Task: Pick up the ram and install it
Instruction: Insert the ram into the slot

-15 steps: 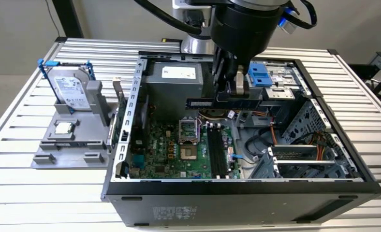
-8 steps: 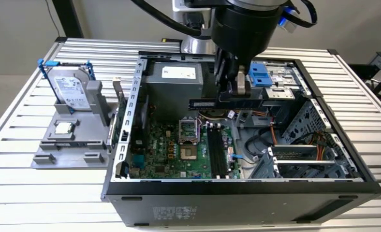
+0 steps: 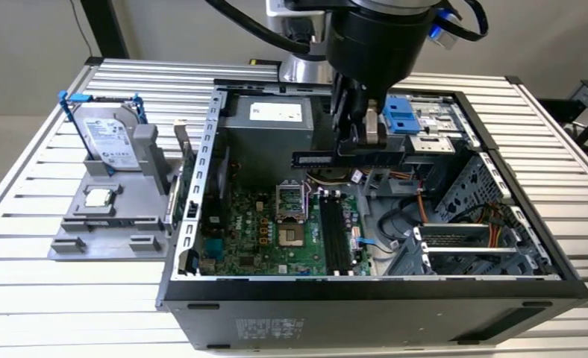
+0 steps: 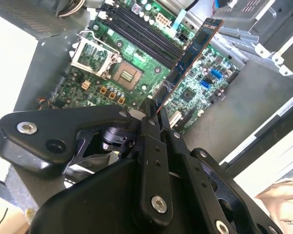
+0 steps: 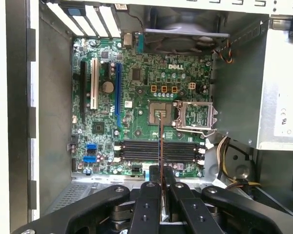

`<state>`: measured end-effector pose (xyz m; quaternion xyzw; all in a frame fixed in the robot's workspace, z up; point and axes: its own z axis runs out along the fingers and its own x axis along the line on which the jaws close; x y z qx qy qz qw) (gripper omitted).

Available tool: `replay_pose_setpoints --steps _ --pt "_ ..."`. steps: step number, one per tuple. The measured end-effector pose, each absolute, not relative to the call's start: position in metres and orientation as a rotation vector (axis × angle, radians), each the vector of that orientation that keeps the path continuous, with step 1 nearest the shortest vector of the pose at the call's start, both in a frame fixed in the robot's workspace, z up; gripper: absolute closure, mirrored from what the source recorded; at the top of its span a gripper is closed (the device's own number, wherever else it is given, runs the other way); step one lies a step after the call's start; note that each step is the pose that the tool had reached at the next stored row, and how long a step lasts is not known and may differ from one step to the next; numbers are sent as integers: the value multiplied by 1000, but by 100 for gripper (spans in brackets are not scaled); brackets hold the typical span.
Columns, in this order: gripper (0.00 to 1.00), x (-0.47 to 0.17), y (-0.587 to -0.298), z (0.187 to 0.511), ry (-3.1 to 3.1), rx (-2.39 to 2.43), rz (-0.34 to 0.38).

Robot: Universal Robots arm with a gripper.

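Here we see the gripper (image 3: pixel 368 153) clamped on the ram (image 3: pixel 314 158), level above the motherboard (image 3: pixel 264 231) in the open computer case (image 3: pixel 374 313); the arm (image 3: pixel 374 37) is cut off above. The case rests on a slatted metal table (image 3: pixel 35 298) before a grey wall (image 3: pixel 25 30).

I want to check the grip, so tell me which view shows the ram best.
The second wrist view: the ram shows its broad face, running out from the tool. The exterior view shows it as a dark bar, partly covered by the tool. The first wrist view shows it edge-on, a thin line.
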<state>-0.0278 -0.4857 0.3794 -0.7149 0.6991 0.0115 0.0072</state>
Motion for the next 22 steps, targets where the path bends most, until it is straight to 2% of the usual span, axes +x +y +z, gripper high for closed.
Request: replay_pose_setpoints --steps 22 --pt "100 -28 -485 379 2231 -2191 35"
